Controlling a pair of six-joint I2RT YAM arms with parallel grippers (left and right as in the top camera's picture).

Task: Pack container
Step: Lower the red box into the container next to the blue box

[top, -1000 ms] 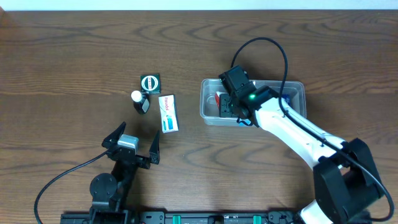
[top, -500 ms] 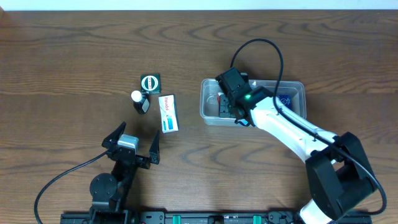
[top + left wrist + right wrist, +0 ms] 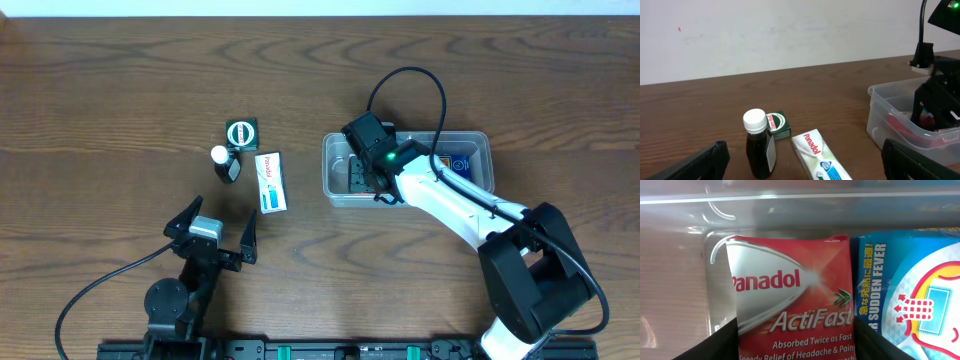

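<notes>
The clear plastic container (image 3: 480,137) stands right of centre; it also shows in the left wrist view (image 3: 879,116). My right gripper (image 3: 361,176) reaches into its left end. In the right wrist view my right gripper (image 3: 795,350) is opening around a red Panadol ActiFast box (image 3: 790,295), with the jaws at both sides, low over the container floor (image 3: 715,305). A blue fever-patch carton (image 3: 910,290) lies beside it in the tub (image 3: 460,163). My left gripper (image 3: 212,232) is open and empty near the front edge.
A white Panadol box (image 3: 270,182), a dark bottle with a white cap (image 3: 226,164) and a small green box (image 3: 241,132) sit left of the container. They also show ahead of my left gripper: the white box (image 3: 820,155), the bottle (image 3: 759,145), the green box (image 3: 777,124).
My right gripper has moved down within the container with the red box, which it now hides from above. The left arm has not moved.
</notes>
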